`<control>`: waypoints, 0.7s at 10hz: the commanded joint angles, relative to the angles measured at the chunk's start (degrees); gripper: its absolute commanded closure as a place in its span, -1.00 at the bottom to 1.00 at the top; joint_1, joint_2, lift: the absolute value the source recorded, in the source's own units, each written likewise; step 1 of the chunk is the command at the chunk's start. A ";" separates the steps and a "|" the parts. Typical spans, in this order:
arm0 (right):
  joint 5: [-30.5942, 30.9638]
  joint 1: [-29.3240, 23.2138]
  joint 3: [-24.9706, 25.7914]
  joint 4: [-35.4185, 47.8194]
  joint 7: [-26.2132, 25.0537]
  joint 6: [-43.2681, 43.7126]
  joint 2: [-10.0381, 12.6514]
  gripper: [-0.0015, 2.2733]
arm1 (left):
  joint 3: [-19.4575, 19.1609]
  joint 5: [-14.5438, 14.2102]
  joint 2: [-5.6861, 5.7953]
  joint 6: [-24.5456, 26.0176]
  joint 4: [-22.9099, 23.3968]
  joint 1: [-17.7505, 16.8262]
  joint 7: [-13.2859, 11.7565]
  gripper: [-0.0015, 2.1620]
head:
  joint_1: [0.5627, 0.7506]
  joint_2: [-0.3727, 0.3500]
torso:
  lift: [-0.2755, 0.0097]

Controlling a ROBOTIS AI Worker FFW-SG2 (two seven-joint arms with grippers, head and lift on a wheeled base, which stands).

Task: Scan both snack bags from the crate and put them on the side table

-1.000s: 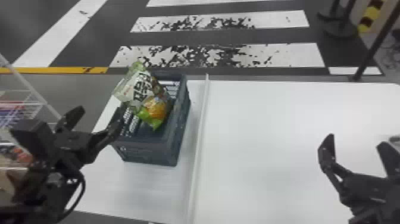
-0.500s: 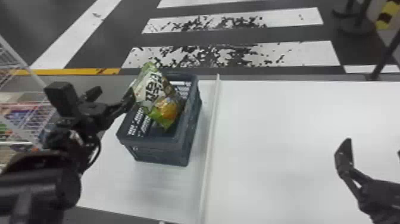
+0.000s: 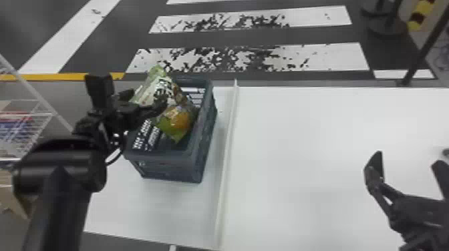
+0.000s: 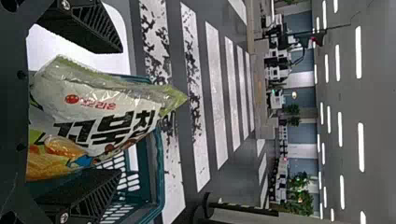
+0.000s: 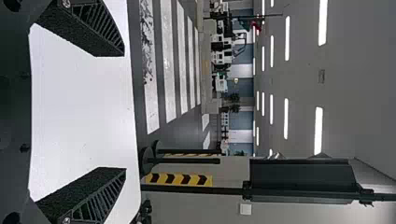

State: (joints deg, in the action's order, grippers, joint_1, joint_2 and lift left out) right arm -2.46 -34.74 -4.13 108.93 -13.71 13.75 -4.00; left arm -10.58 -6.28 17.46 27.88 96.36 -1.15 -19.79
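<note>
In the head view my left gripper (image 3: 145, 98) is at the crate's left side, open, its fingers around the upper part of a snack bag (image 3: 180, 116). The bag leans upright in the dark crate (image 3: 173, 155), its top above the rim. Seen from the left wrist, the white, green and orange bag (image 4: 93, 112) lies between the spread fingers of the left gripper (image 4: 120, 111), beside the teal-looking crate rim (image 4: 161, 172). My right gripper (image 3: 407, 159) is parked over the table's right part; in its wrist view the right gripper (image 5: 124, 112) is open with nothing between its fingers.
The crate stands on the left part of the white table (image 3: 300, 150), left of a raised white strip (image 3: 228, 150). A wire rack (image 3: 25, 133) with goods is at the far left. A small dark object (image 3: 446, 152) shows at the right edge.
The left arm has moved forward and to the right, bringing its open gripper to the bag. The head view has shifted slightly. The bag still stands in the crate.
</note>
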 commanded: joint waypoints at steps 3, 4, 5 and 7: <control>-0.53 0.29 0.18 -0.03 0.00 -0.70 -0.40 -0.96 | 1.70 4.08 -0.76 0.56 -0.82 -0.78 -2.45 -0.69 | 0.41 0.37 | 0.32; -0.70 0.38 0.27 -0.03 0.00 -0.70 -0.40 -0.96 | 1.97 5.40 -0.94 0.91 -0.74 -0.78 -3.24 -0.44 | 0.41 0.35 | 0.32; -0.97 0.38 0.27 -0.03 0.00 -0.70 -0.49 -0.96 | 1.97 6.02 -0.94 1.79 -0.65 -0.69 -4.38 0.02 | 0.41 0.33 | 0.32; -1.23 0.38 0.27 -0.03 0.00 -0.70 -0.49 -0.96 | 1.35 6.54 -1.03 7.24 -0.03 -0.25 -3.94 0.91 | 0.41 0.32 | 0.32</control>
State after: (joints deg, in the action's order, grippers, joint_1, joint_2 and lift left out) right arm -3.58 -34.36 -3.87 108.89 -13.71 13.04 -4.48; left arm -9.05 0.16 16.49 33.70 96.17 -1.58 -23.85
